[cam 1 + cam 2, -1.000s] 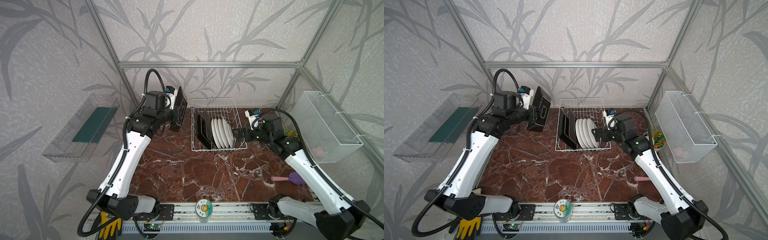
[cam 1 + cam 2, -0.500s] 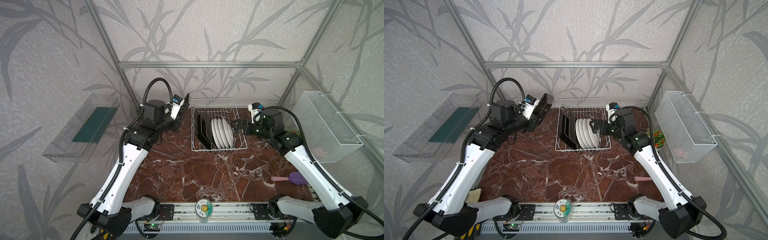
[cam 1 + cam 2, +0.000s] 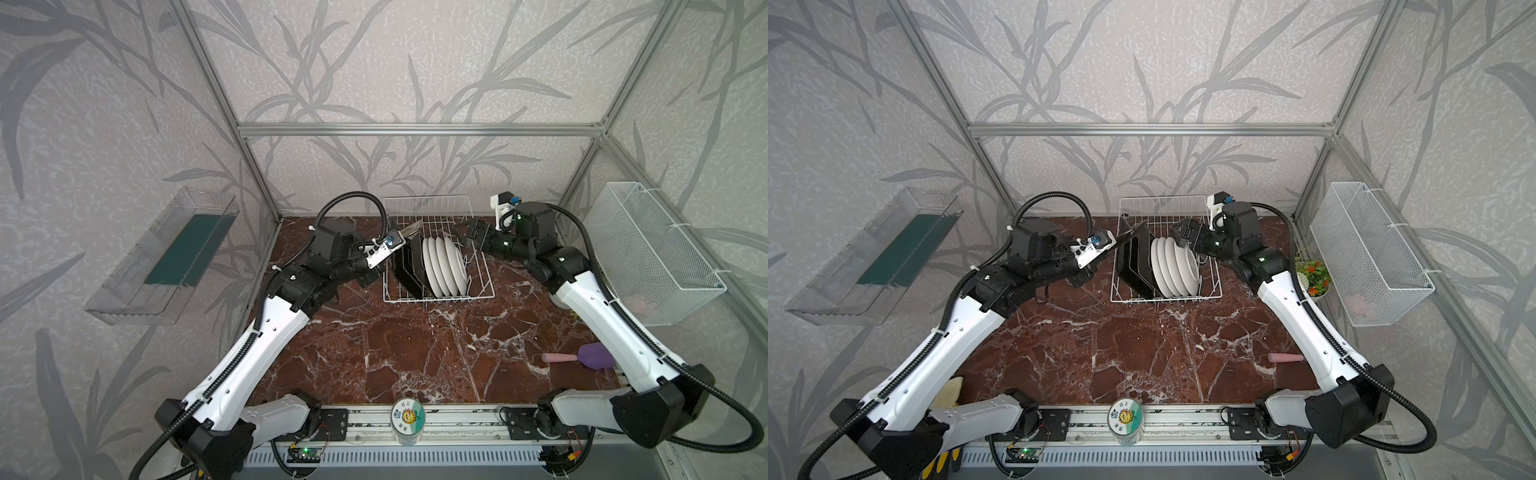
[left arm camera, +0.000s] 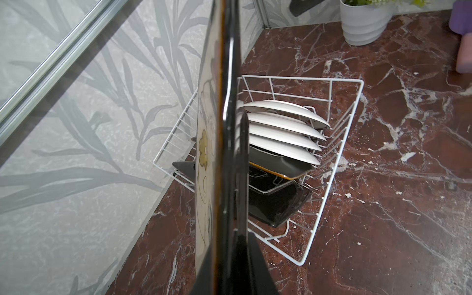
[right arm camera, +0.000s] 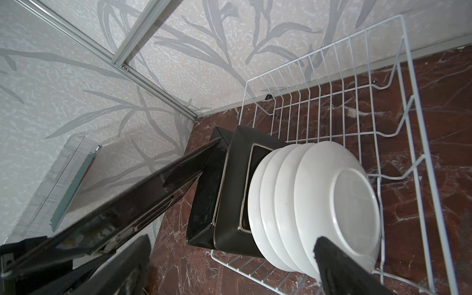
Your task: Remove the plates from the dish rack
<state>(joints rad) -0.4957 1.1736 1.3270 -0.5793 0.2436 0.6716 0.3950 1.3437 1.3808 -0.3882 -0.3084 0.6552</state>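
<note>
Since a second ago: left gripper (image 3: 398, 242) dropped and tipped its rounded-square glazed plate, black back, cream flower face (image 4: 204, 153), from upright to a steep slant. It now sits over the left rim of the white wire dish rack (image 3: 428, 198), upper centre of frame. Jaws are clamped on the plate's edge.

Right gripper (image 3: 466, 232) rose to the rack's upper right, jaws wide, empty. One finger (image 5: 337, 263) is in front of the outermost of four round white glossy plates (image 3: 446, 266); whether it touches, the wrist view can't settle. More black square plates (image 3: 409, 268) stand in the slots left of them.

Advice, left: glaze is slick and the rim thin, so keep the pinch firm, clear the wire, flatten, lay it on the red-brown marble tabletop (image 3: 395, 353). Right: straddle the rim, lift straight along the prongs.
</note>
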